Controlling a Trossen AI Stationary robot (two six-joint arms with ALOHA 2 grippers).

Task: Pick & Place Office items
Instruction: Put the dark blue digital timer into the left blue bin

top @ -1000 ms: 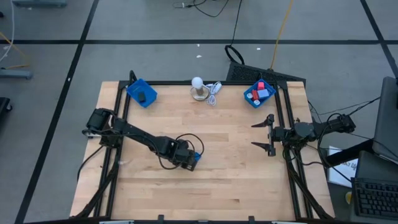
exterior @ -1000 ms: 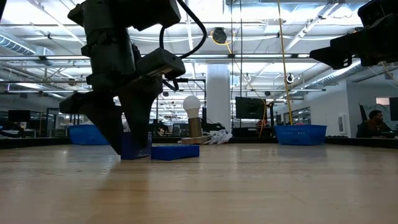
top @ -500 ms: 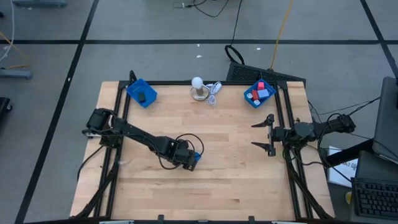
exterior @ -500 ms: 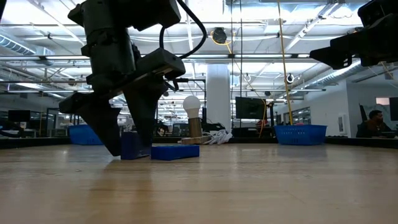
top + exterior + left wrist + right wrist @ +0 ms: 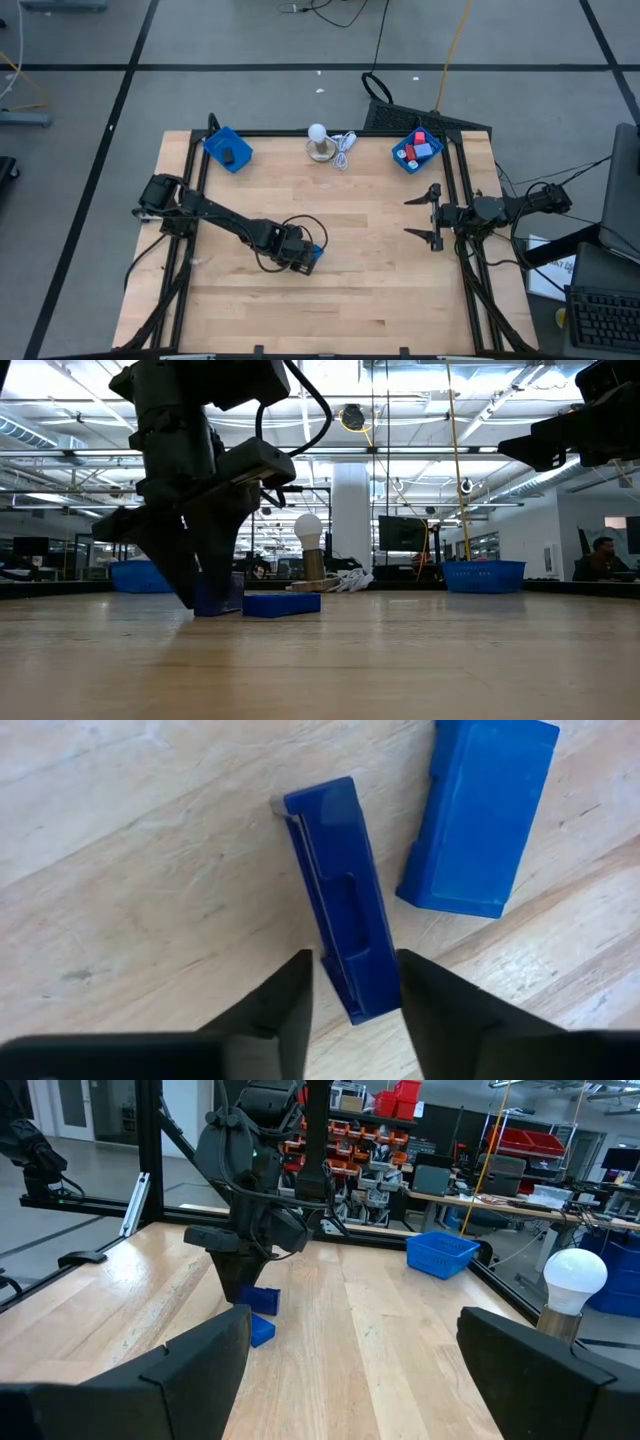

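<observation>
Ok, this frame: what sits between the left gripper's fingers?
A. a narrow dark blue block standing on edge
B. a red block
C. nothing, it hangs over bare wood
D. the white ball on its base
A: the left wrist view shows the left gripper straddling the narrow blue block, with a flat blue block lying beside it.

Pale wood table (image 5: pixel 380 270), planked, visibly grained, matt with a soft sheen. Smooth blue plastic blocks (image 5: pixel 345 900), slightly glossy, moulded with shallow recesses. Matt black fingers (image 5: pixel 275 1015) on the left gripper (image 5: pixel 352 1010). Blue plastic tray (image 5: pixel 440 1252). Frosted white bulb (image 5: pixel 572 1275) on a base.
</observation>
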